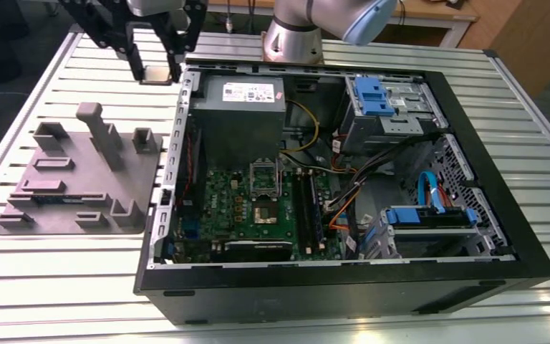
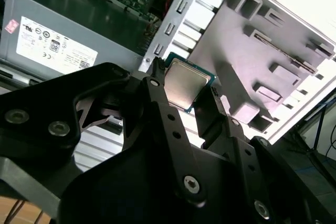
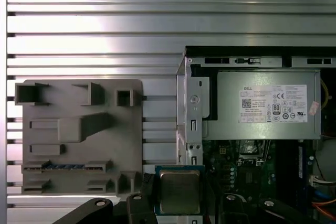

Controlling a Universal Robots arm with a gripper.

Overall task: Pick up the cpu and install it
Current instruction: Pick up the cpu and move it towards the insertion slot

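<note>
Gripper [image 2: 182,83] pinches one cpu [image 3: 179,191] near one grey tray [image 3: 79,106] and one open computer case [image 1: 351,290].

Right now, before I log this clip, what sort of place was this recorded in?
Probably a robotics lab or test workbench: an open desktop computer case lies on a slatted aluminium table, beside a grey moulded parts tray, with the robot arm's base at the case's far side.

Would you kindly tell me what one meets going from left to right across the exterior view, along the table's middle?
Grey moulded tray → motherboard inside the open computer case → blue-clipped drive cage.
</note>
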